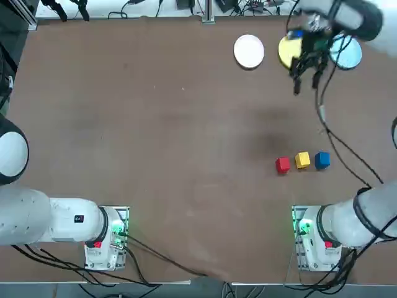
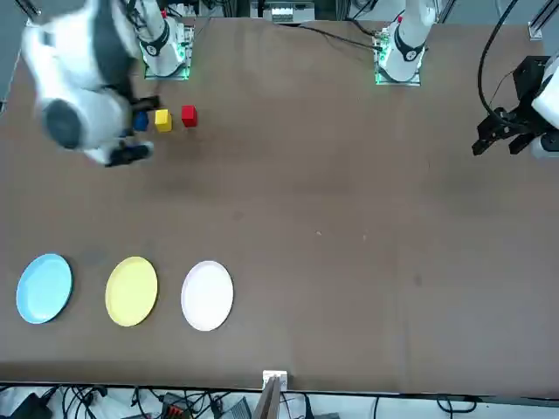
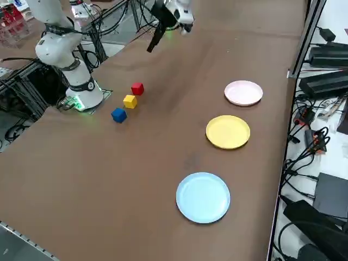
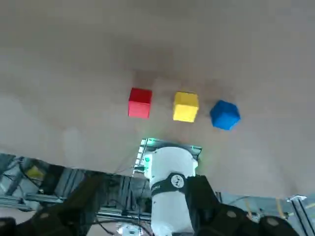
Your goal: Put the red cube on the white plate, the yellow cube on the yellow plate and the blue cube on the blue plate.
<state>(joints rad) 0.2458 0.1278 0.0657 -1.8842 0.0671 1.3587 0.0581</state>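
The red cube (image 1: 283, 164), the yellow cube (image 1: 302, 160) and the blue cube (image 1: 322, 160) sit in a short row on the brown table, close in front of the right arm's base. The white plate (image 1: 249, 51), yellow plate (image 1: 287, 52) and blue plate (image 1: 347, 54) lie in a row at the far edge, all bare. My right gripper (image 1: 306, 79) hangs open high above the table, between the cubes and the plates, holding nothing. From overhead it hides part of the yellow and blue plates. In the right wrist view the red cube (image 4: 140, 103), yellow cube (image 4: 185, 106) and blue cube (image 4: 225, 115) show beyond my gripper (image 4: 145, 186).
In the front view the arm's wrist covers part of the blue cube (image 2: 140, 122), beside the yellow cube (image 2: 162, 120) and red cube (image 2: 189, 115). A cable (image 1: 347, 152) trails from the wrist back to the arm. Cables and boxes lie beyond the table's far edge.
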